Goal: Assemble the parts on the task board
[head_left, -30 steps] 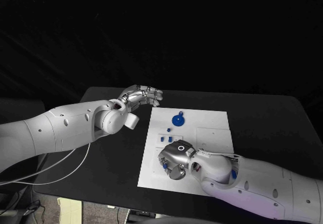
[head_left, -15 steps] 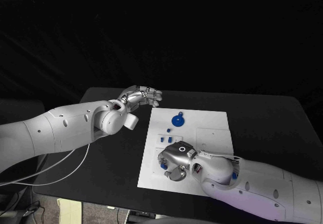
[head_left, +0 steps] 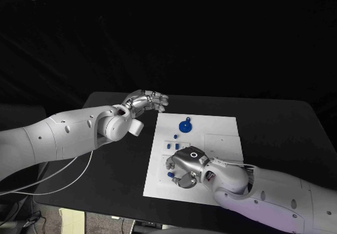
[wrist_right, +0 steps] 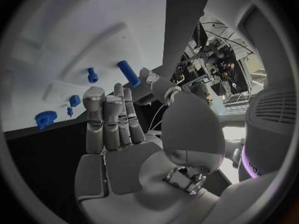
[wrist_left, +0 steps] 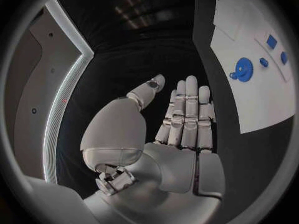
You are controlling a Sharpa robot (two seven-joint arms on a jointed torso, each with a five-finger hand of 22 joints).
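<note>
The white task board (head_left: 219,130) lies in the middle of the black table. A round blue gear-like part (head_left: 185,126) sits at its far end, with a small blue peg (head_left: 175,136) and two small blue blocks (head_left: 176,145) nearer in. My right hand (head_left: 185,168) hovers over the board's near end, fingers partly curled and holding nothing, beside a blue cylinder (head_left: 169,168). The right wrist view has that cylinder (wrist_right: 129,73) past the fingertips (wrist_right: 118,92), plus a peg (wrist_right: 92,75) and the gear (wrist_right: 45,119). My left hand (head_left: 148,102) is partly open (wrist_left: 184,119) off the board's far left corner.
The black table (head_left: 281,122) spreads to either side of the board. A white cable (head_left: 70,168) hangs from my left arm over the table's left edge. In the left wrist view the board (wrist_left: 261,102) and gear (wrist_left: 243,68) lie to one side of the hand.
My right hand has shifted slightly over the near end of the board, uncovering more of the blue cylinder beside it. The left hand has stayed put.
</note>
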